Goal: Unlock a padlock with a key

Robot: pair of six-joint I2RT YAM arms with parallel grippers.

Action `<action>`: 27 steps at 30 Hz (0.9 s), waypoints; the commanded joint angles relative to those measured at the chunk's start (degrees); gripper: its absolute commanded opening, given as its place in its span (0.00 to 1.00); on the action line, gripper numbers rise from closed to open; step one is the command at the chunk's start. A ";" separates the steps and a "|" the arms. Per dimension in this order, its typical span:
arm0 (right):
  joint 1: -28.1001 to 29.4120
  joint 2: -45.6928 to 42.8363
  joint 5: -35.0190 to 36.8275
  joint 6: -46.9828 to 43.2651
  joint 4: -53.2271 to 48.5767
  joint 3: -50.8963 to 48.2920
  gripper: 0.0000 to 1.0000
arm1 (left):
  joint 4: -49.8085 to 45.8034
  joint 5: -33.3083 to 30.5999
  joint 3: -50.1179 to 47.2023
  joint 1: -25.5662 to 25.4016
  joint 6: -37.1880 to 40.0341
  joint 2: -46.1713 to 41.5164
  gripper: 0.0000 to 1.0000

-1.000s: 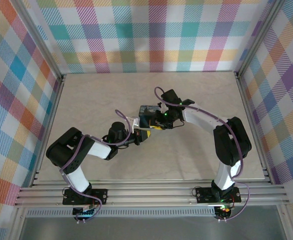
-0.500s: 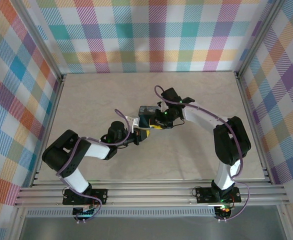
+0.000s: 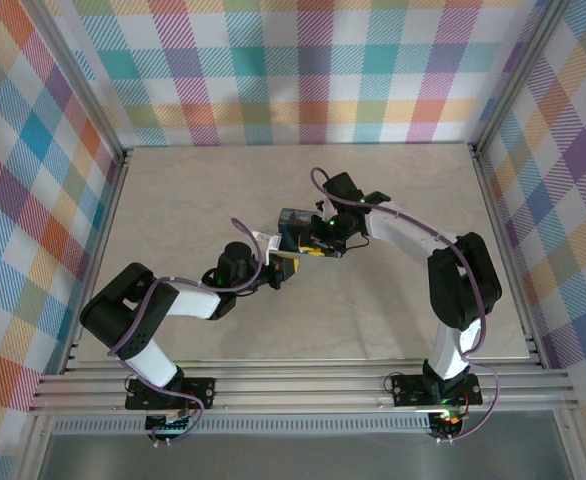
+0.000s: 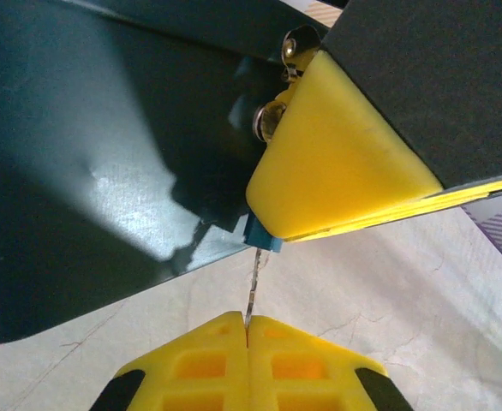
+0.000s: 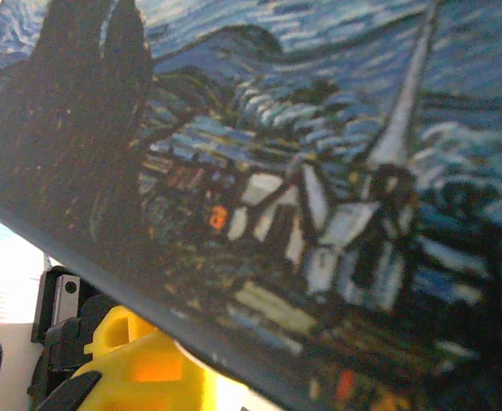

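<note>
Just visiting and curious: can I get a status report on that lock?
Left hand shut on key, tip at blue padlock. Right hand over padlock, grip unclear. Painted tin close alongside.

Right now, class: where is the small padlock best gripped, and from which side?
Grip the padlock by its blue body, probably coming from the side away from the key; its shackle is thin and rounded, and the key end must stay open.

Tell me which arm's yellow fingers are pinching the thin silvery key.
The left arm's yellow fingers, pressed flat on the thin silvery key; the right arm's yellow fingers clamp the tiny blue padlock.
</note>
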 commanded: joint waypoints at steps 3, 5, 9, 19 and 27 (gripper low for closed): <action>1.56 1.00 -6.96 1.39 -2.28 0.33 0.00 | 10.72 -5.20 1.13 -0.97 -0.51 0.05 0.00; 1.57 1.50 -6.67 1.25 -2.78 0.64 0.00 | 10.76 -5.85 1.00 -1.09 -0.17 -0.18 0.00; 1.57 1.88 -6.64 1.05 -3.01 0.82 0.00 | 10.54 -5.42 1.55 -0.97 -0.94 0.19 0.00; 1.56 1.68 -8.01 1.73 -1.64 0.03 0.00 | 24.11 4.12 3.07 2.91 -14.36 8.73 0.00; 1.57 1.27 -4.68 -0.81 -4.66 0.30 0.00 | 25.42 5.53 1.80 5.09 -14.89 8.17 0.00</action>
